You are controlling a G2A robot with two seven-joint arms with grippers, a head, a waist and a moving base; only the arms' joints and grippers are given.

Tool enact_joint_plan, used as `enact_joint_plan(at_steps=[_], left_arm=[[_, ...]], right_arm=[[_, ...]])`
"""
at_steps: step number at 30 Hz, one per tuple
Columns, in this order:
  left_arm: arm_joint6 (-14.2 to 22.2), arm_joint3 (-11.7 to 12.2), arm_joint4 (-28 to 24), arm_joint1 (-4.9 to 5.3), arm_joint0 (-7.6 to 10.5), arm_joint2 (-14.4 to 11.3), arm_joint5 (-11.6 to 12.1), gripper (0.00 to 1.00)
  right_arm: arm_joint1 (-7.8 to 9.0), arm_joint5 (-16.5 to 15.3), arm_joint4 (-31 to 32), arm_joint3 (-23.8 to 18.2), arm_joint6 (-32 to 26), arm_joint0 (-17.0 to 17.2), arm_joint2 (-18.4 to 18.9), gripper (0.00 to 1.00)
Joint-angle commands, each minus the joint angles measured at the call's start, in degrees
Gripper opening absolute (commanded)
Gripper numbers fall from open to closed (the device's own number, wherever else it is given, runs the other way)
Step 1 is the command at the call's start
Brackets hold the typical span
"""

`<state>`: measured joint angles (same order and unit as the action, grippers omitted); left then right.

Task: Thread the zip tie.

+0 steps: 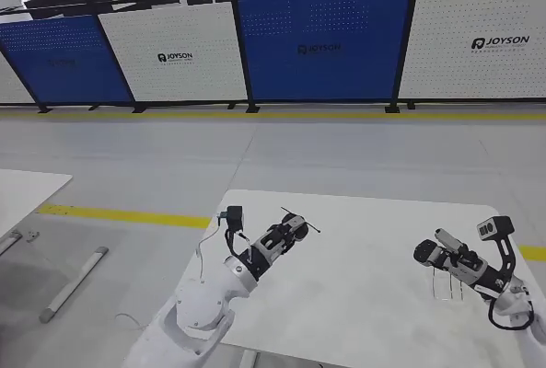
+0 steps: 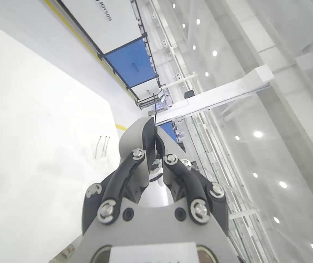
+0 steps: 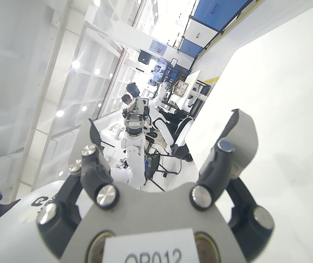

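Note:
My left gripper (image 2: 155, 134) is shut on a thin black zip tie (image 2: 154, 108), whose free end sticks out past the fingertips. From above, the same gripper (image 1: 294, 224) hovers over the back left of the white table (image 1: 365, 304), and the zip tie (image 1: 302, 221) shows as a slanted black line across it. My right gripper (image 3: 163, 124) stands open with nothing between its fingers. It (image 1: 425, 252) is held above the table's right side, pointing toward the left arm.
A few dark spare zip ties (image 1: 449, 287) lie on the table below the right gripper, and they (image 2: 103, 146) show far off from the left wrist. The table's rounded back edge drops to grey floor with a yellow line (image 1: 116, 215).

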<state>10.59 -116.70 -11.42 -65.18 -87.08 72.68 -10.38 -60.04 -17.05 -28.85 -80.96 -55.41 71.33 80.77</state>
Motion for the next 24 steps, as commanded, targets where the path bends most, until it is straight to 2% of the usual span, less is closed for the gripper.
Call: enact_joint_plan(at_steps=[1,4,6,8,11,14,16,20,24], left_arm=[[-0.79,2.52,1.40,-0.17,0.64,-1.54,-0.89,0.00],[-2.68,6.56,2.81,-0.54,1.90,-3.65,-1.84,0.00],[-5.40,9.51,4.72,-0.88,3.25,-4.92,-1.33,0.00],[-5.72,11.82,2.60,-1.27,4.84,-5.61,-1.99,0.00],[-5.88,12.64,2.00,-1.56,5.87,-6.31,-1.60,0.00],[-6.04,10.81,2.20,-1.58,5.91,-5.80,-0.69,0.00],[-6.87,8.29,2.96,-1.48,5.51,-4.63,0.21,0.00],[-8.41,1.68,3.65,-1.28,4.32,-1.69,1.51,0.00],[-7.55,-4.58,4.00,-1.03,2.49,0.55,1.91,0.00]], right_arm=[[0.00,0.00,0.00,0.00,0.00,0.00,0.00,1.00],[0.00,0.00,0.00,0.00,0.00,0.00,0.00,1.00],[0.00,0.00,0.00,0.00,0.00,0.00,0.00,1.00],[0.00,0.00,0.00,0.00,0.00,0.00,0.00,1.00],[0.00,0.00,0.00,0.00,0.00,0.00,0.00,1.00],[0.00,0.00,0.00,0.00,0.00,0.00,0.00,1.00],[0.00,0.00,0.00,0.00,0.00,0.00,0.00,1.00],[0.00,0.00,0.00,0.00,0.00,0.00,0.00,1.00],[0.00,0.00,0.00,0.00,0.00,0.00,0.00,1.00]])
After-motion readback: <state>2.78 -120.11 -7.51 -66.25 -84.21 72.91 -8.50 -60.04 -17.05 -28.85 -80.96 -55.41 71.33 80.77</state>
